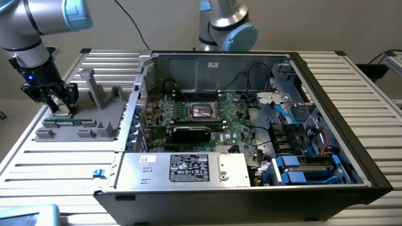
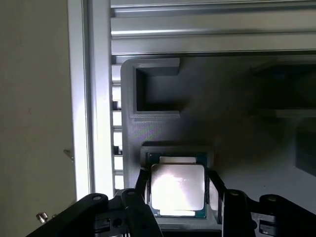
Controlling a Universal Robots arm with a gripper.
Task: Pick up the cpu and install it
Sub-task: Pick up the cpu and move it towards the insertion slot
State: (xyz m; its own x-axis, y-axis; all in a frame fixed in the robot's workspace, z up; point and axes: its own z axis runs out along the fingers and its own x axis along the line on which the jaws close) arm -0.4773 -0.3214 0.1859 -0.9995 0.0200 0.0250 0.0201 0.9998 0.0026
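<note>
The cpu (image 2: 177, 190), a flat square chip with a shiny metal top, lies in a shallow recess of the grey holder (image 2: 237, 123). My gripper (image 2: 177, 178) is lowered over it, and its two black fingers (image 2: 143, 180) press against opposite sides of the chip. In the exterior view the gripper (image 1: 60, 106) stands at the holder's (image 1: 94, 123) left end, on the exterior view's left. The chip still rests in its recess. The motherboard's dark square socket (image 1: 204, 110) lies inside the open computer case (image 1: 326, 117), well to the exterior view's right of the gripper.
Upright posts (image 1: 88, 82) rise from the grey holder beside the gripper. A green memory stick (image 1: 63, 123) lies in a holder slot. A second arm (image 1: 226, 28) stands behind the case. Cables (image 1: 283, 110), a black card (image 1: 191, 133) and the power supply (image 1: 182, 167) surround the socket.
</note>
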